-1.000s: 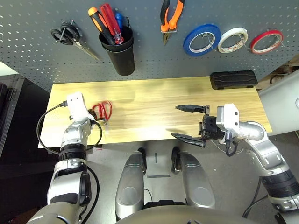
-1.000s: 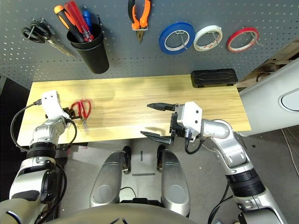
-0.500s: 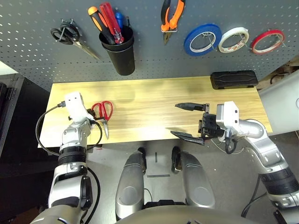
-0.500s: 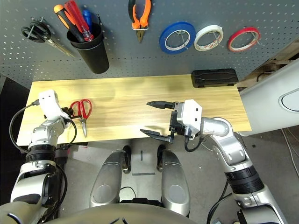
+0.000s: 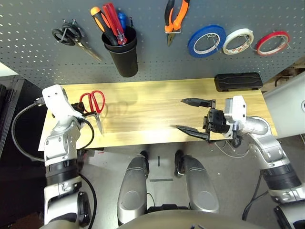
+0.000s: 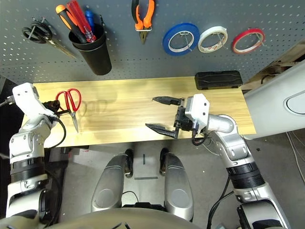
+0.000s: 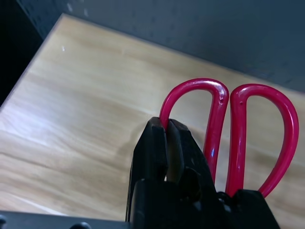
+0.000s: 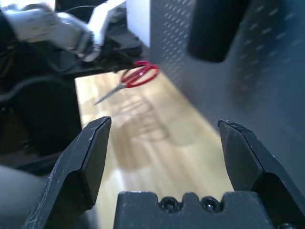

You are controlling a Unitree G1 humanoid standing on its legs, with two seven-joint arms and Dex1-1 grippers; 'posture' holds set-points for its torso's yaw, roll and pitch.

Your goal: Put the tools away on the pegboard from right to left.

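Gripping red-handled scissors [image 5: 93, 103] by one loop, left claw [image 7: 167, 143] (blades toward robot), right claw [image 5: 195, 117] wide.

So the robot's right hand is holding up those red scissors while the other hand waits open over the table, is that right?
Not quite: the left gripper holds the red-handled scissors, pinched on one handle loop, as the left wrist view shows. The right gripper is the one waiting open over the table.

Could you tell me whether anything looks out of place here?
Only the red-handled scissors: the left gripper holds them by one handle loop above the table, blades hanging down, while the other tools sit on the pegboard.
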